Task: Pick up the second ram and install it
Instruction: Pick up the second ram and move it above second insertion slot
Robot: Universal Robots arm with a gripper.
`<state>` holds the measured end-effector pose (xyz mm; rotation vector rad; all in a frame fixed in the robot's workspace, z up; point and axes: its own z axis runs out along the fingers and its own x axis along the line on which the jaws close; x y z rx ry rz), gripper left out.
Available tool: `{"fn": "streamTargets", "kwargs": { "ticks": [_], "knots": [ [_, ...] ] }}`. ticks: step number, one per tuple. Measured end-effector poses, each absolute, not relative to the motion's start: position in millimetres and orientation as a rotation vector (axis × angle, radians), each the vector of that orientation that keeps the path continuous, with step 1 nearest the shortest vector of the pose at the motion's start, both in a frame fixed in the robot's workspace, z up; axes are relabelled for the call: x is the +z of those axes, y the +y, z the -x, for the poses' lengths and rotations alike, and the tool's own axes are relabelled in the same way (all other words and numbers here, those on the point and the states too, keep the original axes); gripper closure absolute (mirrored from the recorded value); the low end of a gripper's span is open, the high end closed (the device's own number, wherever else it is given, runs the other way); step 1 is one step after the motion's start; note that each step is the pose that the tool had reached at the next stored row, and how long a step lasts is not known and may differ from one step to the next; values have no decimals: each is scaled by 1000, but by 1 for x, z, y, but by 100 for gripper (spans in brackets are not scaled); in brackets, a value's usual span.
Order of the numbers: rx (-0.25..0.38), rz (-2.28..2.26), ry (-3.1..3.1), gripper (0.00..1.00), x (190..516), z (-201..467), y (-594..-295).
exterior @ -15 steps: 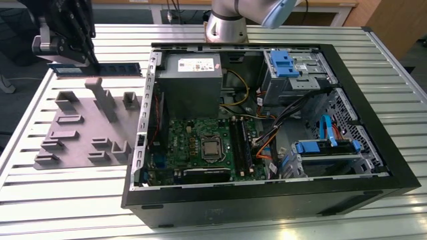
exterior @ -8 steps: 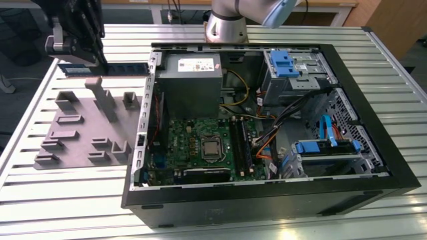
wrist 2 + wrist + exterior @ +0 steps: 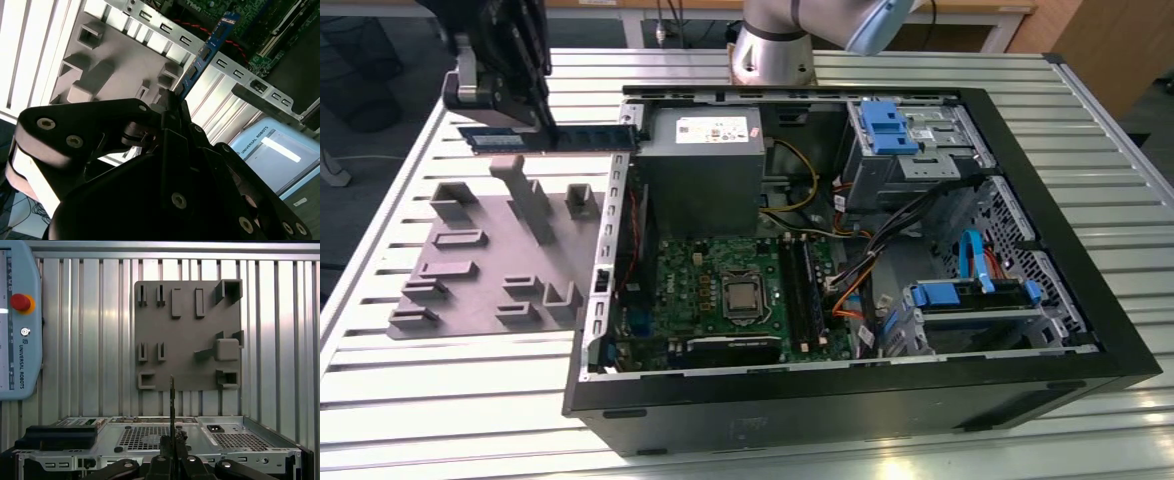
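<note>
Tabletop point(image 3: 427, 400): slatted metal, well below me. It carries everything here.

PC case point(image 3: 854, 400): open and lying on its side next to me. Its near wall is about under the free end of what I'm carrying.

Grey fixture plate point(image 3: 480, 270): flat on the tabletop below me, outside the case.

Motherboard point(image 3: 694, 280): on the case floor, down and away from me, past the power supply point(image 3: 700, 170).

Black memory slots point(image 3: 803, 290): on the far side of the board from me, well apart from me. A bundle of cables point(image 3: 854, 265) runs just beside them.

My end effector point(image 3: 531, 122) is pressed together on the second ram point(image 3: 580, 138) and pinches it by its flat faces. The stick is up in the air and roughly level. In the second wrist view most of its length sticks out past my fingers point(image 3: 172, 107) toward the case. In the first wrist view it reads as an edge-on line point(image 3: 172, 395).

Risks as I judge them:
- The grip looks off-centre, so any push into a slot could lever the stick. One end would seat and the other ride high, or the stick would rotate in the pinch.
- The free end could clip the case wall or power supply if I go in too low.
- The cables beside the slots could snag it or get trapped under it.
- A small yaw error would put the board edge on the slot lip instead of in the groove.
</note>
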<state>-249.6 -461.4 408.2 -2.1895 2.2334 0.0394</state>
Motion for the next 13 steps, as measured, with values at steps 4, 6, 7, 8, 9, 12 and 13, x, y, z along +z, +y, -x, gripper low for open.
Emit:
{"fn": "streamTargets", "kwargs": {
  "ticks": [4,6,7,8,9,12,13],
  "knots": [
    [39,2189,2233,86,408,246,-461],
    [39,2189,2233,86,408,243,-461],
    [39,2189,2233,86,408,242,-461],
    [39,2189,2233,86,408,240,-461],
    [39,2189,2233,86,408,239,-461],
    [39,2189,2233,86,408,234,-461],
    [39,2189,2233,86,408,232,-461]
  ]
}}
